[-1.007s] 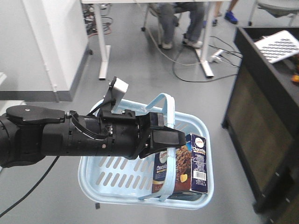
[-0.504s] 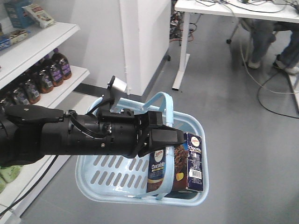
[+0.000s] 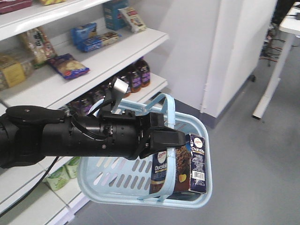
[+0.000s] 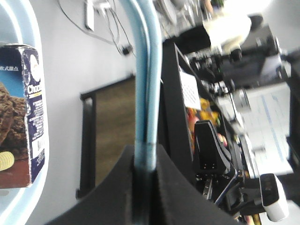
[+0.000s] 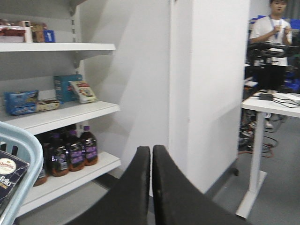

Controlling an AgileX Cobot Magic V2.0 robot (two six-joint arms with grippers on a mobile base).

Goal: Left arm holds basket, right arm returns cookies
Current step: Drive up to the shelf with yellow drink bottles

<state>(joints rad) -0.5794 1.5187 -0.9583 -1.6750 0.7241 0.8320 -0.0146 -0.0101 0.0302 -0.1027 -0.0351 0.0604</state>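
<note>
Clamping the hoop handles [image 3: 172, 110] of the light blue basket [image 3: 101, 180], the left tool [image 3: 171, 139] is closed on them. The cookies carton [image 3: 180, 169], marked "Chocofello", stands upright inside the basket at its 3 o'clock end. The right tool [image 5: 151, 180] has its fingers pressed together.

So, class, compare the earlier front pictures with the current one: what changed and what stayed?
The view swung left: desks and open floor behind gave way to shelves of bottles and snacks. The left gripper stays clamped on the basket by its handle, and the cookies still stand upright in the same corner.
</note>
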